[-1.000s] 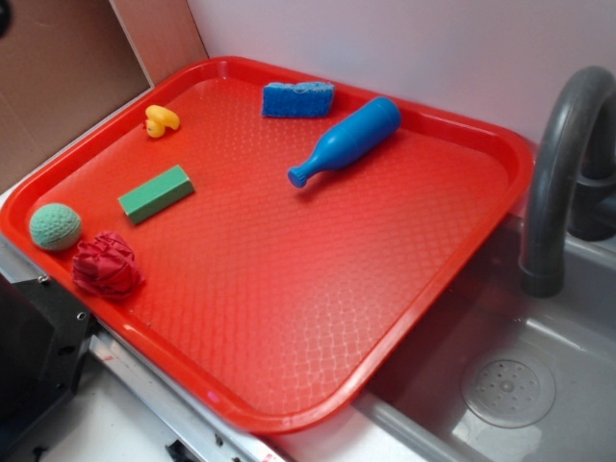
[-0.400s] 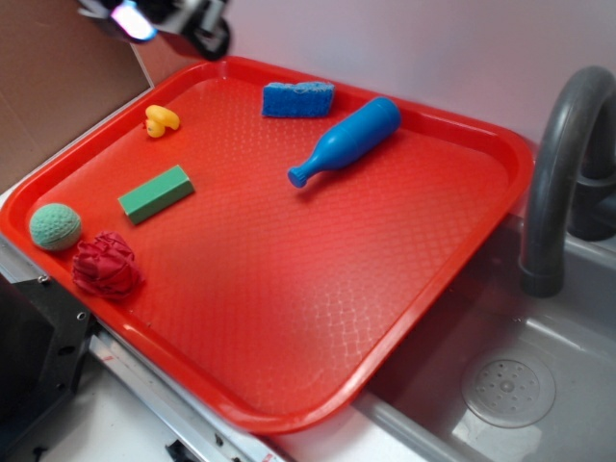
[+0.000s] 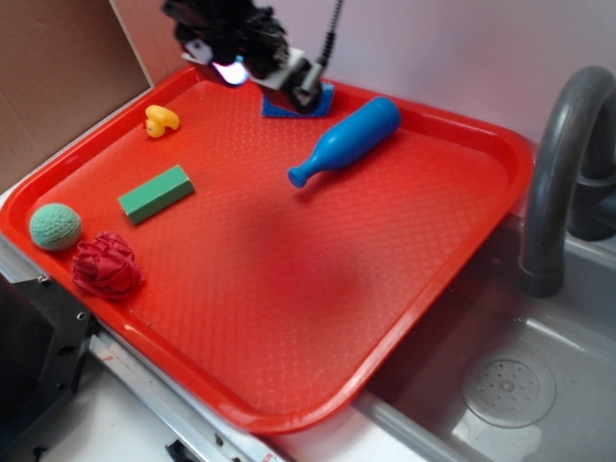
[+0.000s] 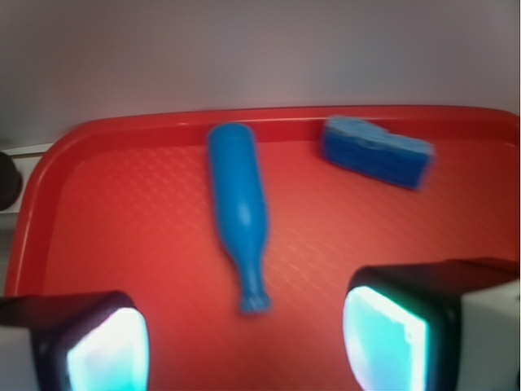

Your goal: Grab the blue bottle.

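The blue bottle (image 3: 346, 141) lies on its side on the red tray (image 3: 452, 241), near the back, neck pointing down-left. In the wrist view the blue bottle (image 4: 240, 213) lies ahead of the jaws, lip end nearest. My gripper (image 3: 265, 75) hovers above the tray's back edge, left of the bottle and apart from it. In the wrist view the gripper (image 4: 244, 346) is open, its two glowing pads wide apart with only bare tray between them.
A blue sponge (image 3: 322, 99) lies behind the gripper, partly hidden; it shows as the blue sponge (image 4: 376, 152) in the wrist view. A yellow duck (image 3: 161, 120), green block (image 3: 155, 193), teal ball (image 3: 55, 227) and red crumpled ball (image 3: 106, 265) lie left. A sink with grey faucet (image 3: 563, 164) lies right.
The gripper has come into view from the top left and moved right and down, now over the back of the tray in front of the sponge. The objects have not moved.
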### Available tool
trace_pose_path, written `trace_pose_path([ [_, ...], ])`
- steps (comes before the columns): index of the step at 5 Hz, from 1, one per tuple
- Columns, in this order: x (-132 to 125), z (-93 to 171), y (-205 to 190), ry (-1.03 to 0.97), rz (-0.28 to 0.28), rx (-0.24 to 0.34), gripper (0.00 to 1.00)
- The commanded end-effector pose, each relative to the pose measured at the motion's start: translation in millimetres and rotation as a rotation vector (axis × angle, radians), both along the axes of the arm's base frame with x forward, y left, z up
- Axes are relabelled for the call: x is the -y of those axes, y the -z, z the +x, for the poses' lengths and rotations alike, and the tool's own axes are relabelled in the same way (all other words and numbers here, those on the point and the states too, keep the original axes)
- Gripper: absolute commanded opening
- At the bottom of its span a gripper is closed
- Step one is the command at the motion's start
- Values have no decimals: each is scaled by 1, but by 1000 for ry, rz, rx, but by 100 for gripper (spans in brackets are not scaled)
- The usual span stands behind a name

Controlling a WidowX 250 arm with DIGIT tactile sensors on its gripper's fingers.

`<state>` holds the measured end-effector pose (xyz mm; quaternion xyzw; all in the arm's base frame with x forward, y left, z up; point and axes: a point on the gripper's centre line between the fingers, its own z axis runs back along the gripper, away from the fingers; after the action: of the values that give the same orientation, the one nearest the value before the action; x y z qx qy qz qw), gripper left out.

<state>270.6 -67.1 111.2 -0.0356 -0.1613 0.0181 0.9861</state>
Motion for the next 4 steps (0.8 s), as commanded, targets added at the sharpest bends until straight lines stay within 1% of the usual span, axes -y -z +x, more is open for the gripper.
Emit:
trace_pose_path([
  [1, -5, 41, 20, 2, -5, 10, 100],
  [2, -4, 53, 43, 20, -14, -43, 100],
  [3, -2, 62, 59, 35, -10, -85, 100],
  [4, -3, 65, 70, 40, -24, -108, 100],
])
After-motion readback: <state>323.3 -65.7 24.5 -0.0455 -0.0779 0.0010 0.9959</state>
